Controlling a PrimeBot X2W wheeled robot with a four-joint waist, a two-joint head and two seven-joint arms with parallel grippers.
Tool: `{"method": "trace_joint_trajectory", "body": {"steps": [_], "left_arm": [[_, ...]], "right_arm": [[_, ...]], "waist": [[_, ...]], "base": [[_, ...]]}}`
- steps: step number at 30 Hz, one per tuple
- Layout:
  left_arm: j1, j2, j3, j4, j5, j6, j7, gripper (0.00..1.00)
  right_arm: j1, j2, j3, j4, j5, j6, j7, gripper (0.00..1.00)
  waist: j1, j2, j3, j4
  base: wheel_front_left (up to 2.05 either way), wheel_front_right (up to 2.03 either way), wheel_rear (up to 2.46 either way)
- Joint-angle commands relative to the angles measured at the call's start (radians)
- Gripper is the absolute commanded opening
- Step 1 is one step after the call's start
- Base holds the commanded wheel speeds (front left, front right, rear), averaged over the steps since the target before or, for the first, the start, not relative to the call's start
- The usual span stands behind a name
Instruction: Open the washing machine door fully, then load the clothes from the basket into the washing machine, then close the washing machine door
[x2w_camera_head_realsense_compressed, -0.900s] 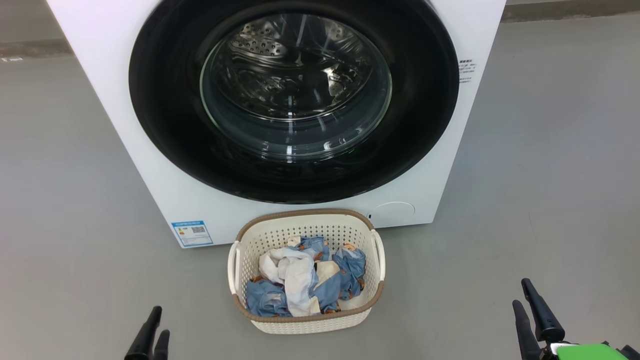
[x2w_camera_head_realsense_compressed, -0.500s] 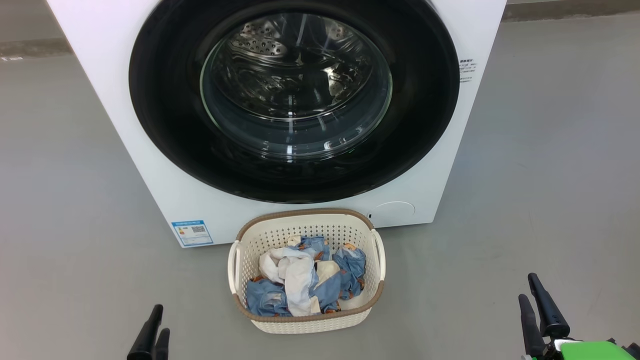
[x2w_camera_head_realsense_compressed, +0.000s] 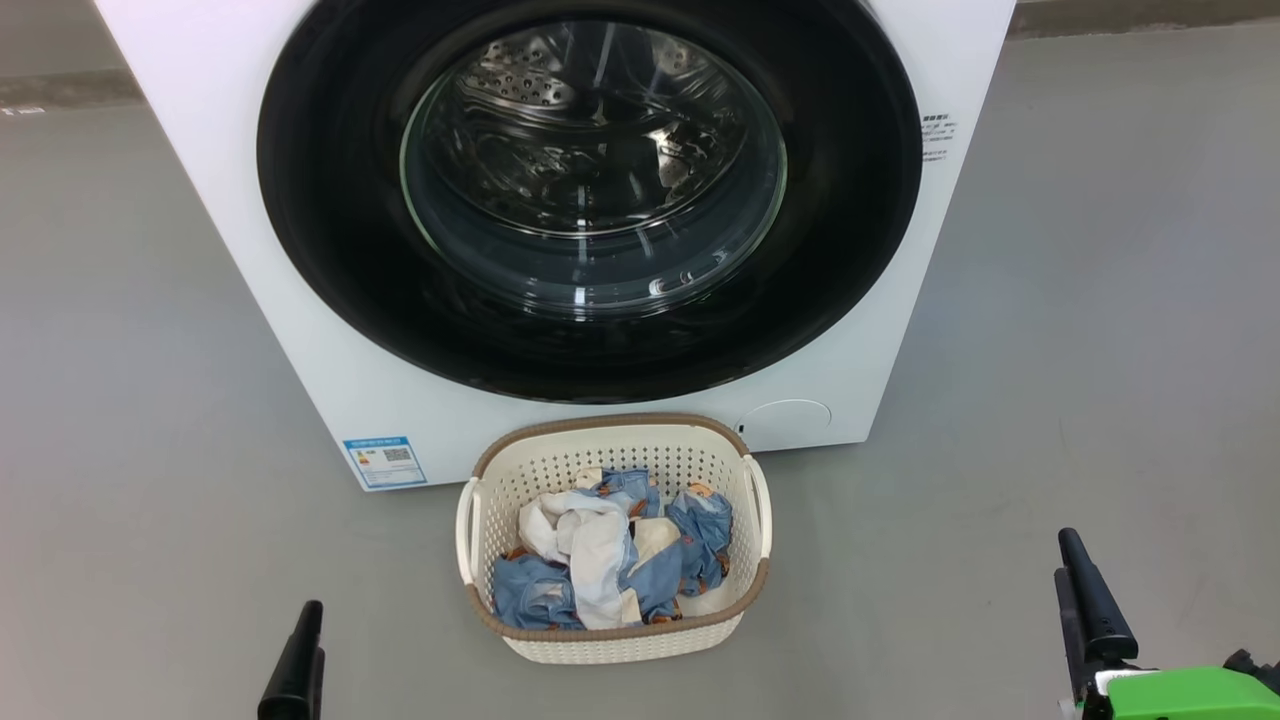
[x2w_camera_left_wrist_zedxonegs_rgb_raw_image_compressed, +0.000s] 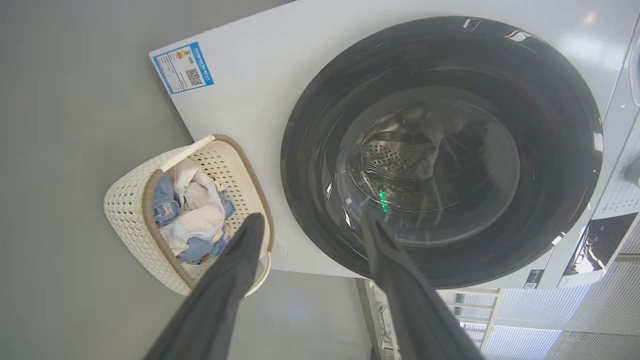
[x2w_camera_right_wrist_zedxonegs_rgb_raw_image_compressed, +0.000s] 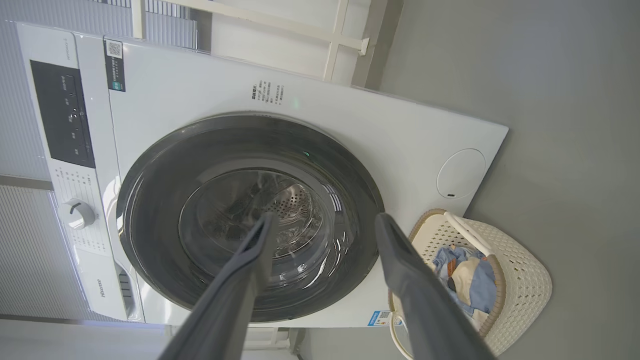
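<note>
1. Low in the head view, the left claw (x2w_camera_head_realsense_compressed: 305, 640) sits at the left edge and the right claw (x2w_camera_head_realsense_compressed: 1066, 555) at the right, with the basket (x2w_camera_head_realsense_compressed: 610, 425) on the floor (x2w_camera_head_realsense_compressed: 150, 400) between them. The clothes (x2w_camera_head_realsense_compressed: 600, 560) all lie in it. The door (x2w_camera_head_realsense_compressed: 590, 190) is shut on the machine (x2w_camera_head_realsense_compressed: 200, 120), directly above the basket and ahead of both claws. The right claw reaches higher up this view, so I judge it a little nearer the door.
2. In the left wrist view, the left claw (x2w_camera_left_wrist_zedxonegs_rgb_raw_image_compressed: 312, 216) is spread wide with nothing between its fingers. One tip overlaps the basket (x2w_camera_left_wrist_zedxonegs_rgb_raw_image_compressed: 125, 200), the other the door's (x2w_camera_left_wrist_zedxonegs_rgb_raw_image_compressed: 440, 150) dark rim. Most of the door lies off to that second finger's side.
3. In the right wrist view, the right claw (x2w_camera_right_wrist_zedxonegs_rgb_raw_image_compressed: 325, 216) is equally wide and empty. One tip lies over the door's (x2w_camera_right_wrist_zedxonegs_rgb_raw_image_compressed: 240, 190) glass, the other just beside the basket (x2w_camera_right_wrist_zedxonegs_rgb_raw_image_compressed: 525, 285). This claw points more squarely at the door.
4. The door is round, so it has no long axis to line up on. I cannot make out a handle or the hinge side. I think that edge decides which arm should pull.
</note>
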Motion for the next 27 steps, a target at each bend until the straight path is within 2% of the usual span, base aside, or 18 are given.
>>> {"method": "trace_joint_trajectory", "body": {"steps": [1,20,27], "left_arm": [[-0.027,0.018,0.006,-0.033,0.033,-0.005,-0.012,1.00],[-0.026,0.022,-0.010,-0.069,0.315,-0.006,-0.065,1.00],[-0.023,0.024,-0.018,-0.092,0.448,0.007,-0.086,1.00]], "right_arm": [[-0.015,-0.009,0.001,-0.040,-0.044,0.000,-0.012,1.00],[-0.008,-0.020,0.030,-0.111,-0.360,0.001,-0.064,1.00],[-0.006,-0.031,0.047,-0.122,-0.470,0.001,-0.085,1.00]], "waist": [[-0.0001,0.0000,0.001,0.000],[-0.0001,0.0000,0.009,0.004],[-0.0001,0.0000,0.011,0.005]], "base": [[0.00,0.00,0.00],[0.00,0.00,0.00],[0.00,0.00,0.00]]}}
